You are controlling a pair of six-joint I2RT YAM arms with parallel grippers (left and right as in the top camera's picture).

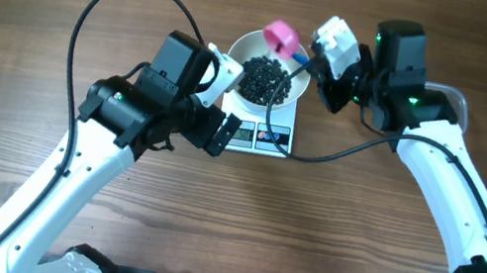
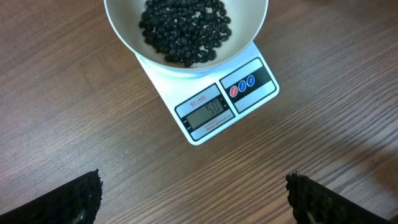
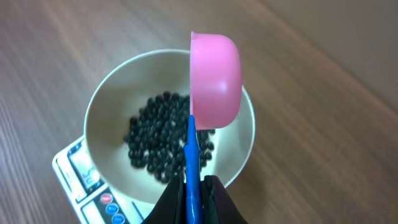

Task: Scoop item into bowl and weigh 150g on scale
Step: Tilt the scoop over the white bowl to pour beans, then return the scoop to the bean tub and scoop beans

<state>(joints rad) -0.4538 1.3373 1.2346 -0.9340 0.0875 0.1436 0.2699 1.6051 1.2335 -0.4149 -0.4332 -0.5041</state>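
Right pincer (image 3: 194,190) holds scoop (image 3: 214,78) above bowl (image 3: 102,109)

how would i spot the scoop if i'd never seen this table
Find the white scale at the middle of the wooden table, with the white bowl of black beads on it. Over the bowl's far rim is the scoop, held by its blue handle in the right gripper. It is the only pink thing there.
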